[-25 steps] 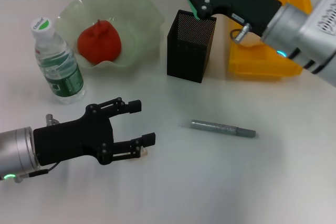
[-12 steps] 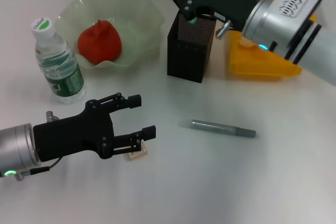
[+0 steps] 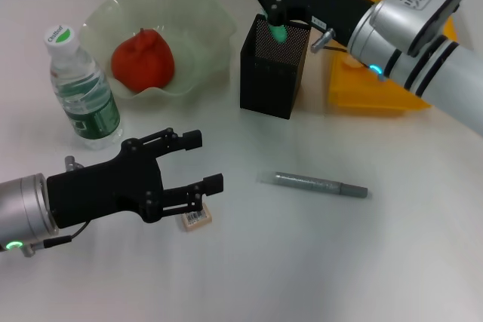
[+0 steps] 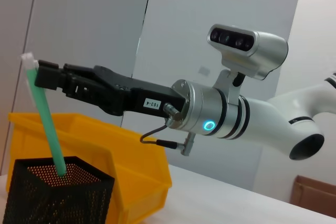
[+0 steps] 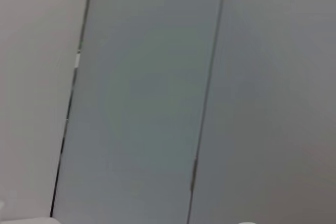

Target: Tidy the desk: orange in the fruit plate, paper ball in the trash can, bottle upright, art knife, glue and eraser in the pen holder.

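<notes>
One orange [image 3: 143, 58] in fruit plate [image 3: 207, 24]; green stick [image 3: 279, 32] entering pen holder [image 3: 273, 73]

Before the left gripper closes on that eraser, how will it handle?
The eraser is a tiny flat block lying on the desk, so probably light and unlikely to roll. The left gripper is open above it; a thing this low may skid or slip from the fingertips. Its label could be slick.

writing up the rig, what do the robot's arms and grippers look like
Both arms are silver-and-white cylinders with black bands and a small glowing teal ring near the wrist. The left gripper and right gripper are matte black linkage frames; a thin black cable loops under the right wrist, beside a small white label.
</notes>
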`<action>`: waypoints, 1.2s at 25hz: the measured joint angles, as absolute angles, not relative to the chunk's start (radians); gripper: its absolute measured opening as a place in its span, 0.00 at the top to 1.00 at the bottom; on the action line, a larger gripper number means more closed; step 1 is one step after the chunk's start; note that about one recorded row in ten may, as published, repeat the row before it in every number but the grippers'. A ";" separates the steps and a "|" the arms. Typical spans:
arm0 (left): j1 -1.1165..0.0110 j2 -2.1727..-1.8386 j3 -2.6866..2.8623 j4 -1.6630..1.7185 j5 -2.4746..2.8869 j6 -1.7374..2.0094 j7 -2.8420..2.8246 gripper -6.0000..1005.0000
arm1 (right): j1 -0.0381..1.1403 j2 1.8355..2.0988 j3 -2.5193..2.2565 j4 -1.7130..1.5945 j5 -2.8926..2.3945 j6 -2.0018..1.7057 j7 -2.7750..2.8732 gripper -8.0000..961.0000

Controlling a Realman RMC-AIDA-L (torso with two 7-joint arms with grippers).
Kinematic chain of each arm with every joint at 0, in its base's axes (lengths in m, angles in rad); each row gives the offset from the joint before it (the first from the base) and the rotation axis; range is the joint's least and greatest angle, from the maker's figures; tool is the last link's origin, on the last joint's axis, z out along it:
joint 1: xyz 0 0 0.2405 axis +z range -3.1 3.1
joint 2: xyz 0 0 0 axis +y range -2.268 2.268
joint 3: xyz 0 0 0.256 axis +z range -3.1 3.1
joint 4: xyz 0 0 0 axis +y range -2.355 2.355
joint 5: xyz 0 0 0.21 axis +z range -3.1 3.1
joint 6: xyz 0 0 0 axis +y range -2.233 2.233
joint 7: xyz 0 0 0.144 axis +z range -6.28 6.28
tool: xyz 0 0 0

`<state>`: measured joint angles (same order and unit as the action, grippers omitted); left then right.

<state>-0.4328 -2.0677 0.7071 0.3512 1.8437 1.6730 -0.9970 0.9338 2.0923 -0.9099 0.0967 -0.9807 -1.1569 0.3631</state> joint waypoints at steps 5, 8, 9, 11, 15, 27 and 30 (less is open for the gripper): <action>-0.432 -2.067 0.707 0.351 1.839 1.680 -0.997 0.19 | 0.930 2.092 -0.904 0.101 -0.982 -1.131 0.422 0.80; -0.431 -2.067 0.707 0.352 1.839 1.686 -0.997 0.19 | 0.932 2.092 -0.911 0.100 -0.983 -1.113 0.456 0.80; -0.430 -2.066 0.707 0.353 1.839 1.693 -0.997 0.19 | 0.929 2.092 -0.911 0.098 -0.984 -1.112 0.467 0.80; -0.430 -2.066 0.707 0.353 1.839 1.693 -0.997 0.19 | 0.925 2.092 -0.910 0.098 -0.984 -1.116 0.478 0.80; -0.424 -2.065 0.708 0.356 1.839 1.697 -0.996 0.19 | 0.918 2.092 -0.907 0.099 -0.984 -1.117 0.486 0.64; -0.412 -2.062 0.727 0.362 1.847 1.700 -0.989 0.19 | 0.779 2.092 -0.913 -0.010 -0.984 -1.327 0.707 0.30; -0.406 -2.056 0.730 0.364 1.849 1.700 -0.988 0.19 | 0.733 2.089 -0.946 -0.065 -0.987 -1.406 0.777 0.22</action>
<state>-0.4057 -2.0562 0.7298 0.3639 1.8487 1.7003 -0.9879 0.7326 2.0887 -0.9457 -0.0646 -0.9875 -1.4059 0.7775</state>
